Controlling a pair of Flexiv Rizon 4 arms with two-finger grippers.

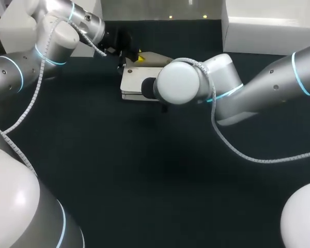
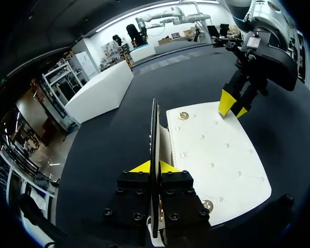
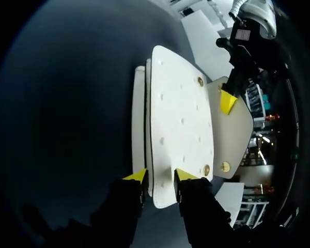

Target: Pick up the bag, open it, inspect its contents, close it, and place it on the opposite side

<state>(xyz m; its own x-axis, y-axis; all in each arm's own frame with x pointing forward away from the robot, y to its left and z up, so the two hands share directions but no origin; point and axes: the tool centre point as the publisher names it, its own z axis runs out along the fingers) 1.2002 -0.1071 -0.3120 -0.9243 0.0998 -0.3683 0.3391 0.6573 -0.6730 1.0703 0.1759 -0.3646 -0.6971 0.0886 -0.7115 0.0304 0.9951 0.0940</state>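
Flap (image 3: 237,129) of a white clutch bag (image 2: 217,155) stands on edge, pinched between the shut yellow tips of the left end effector (image 2: 155,166). Ahead of it, across the bag, the right end effector (image 3: 161,175) grips the body by its far end, its tips set a little apart with the white panel filling the gap between them. The bag sits between the two end effectors, low over the dark table (image 1: 144,170). Whether its underside rests on the cloth or is just clear of it cannot be told.

With the flap turned back, the dimpled front panel and its gold snap studs (image 2: 183,115) are bare beside the left end effector.

The bag looks light. Its panels appear semi-stiff, since they keep their flat shape under both grips, while the flap bends freely along its fold. The smooth, leather-like skin is likely to slip under hard tips, so a hold on a rim or seam edge should serve better than one on the broad face. Closing it will probably call for pressure right over the studs.

The table is matte and dark, which sets the bag off sharply. A white block (image 1: 271,26) stands on it well beyond the right end effector, apart from the work.
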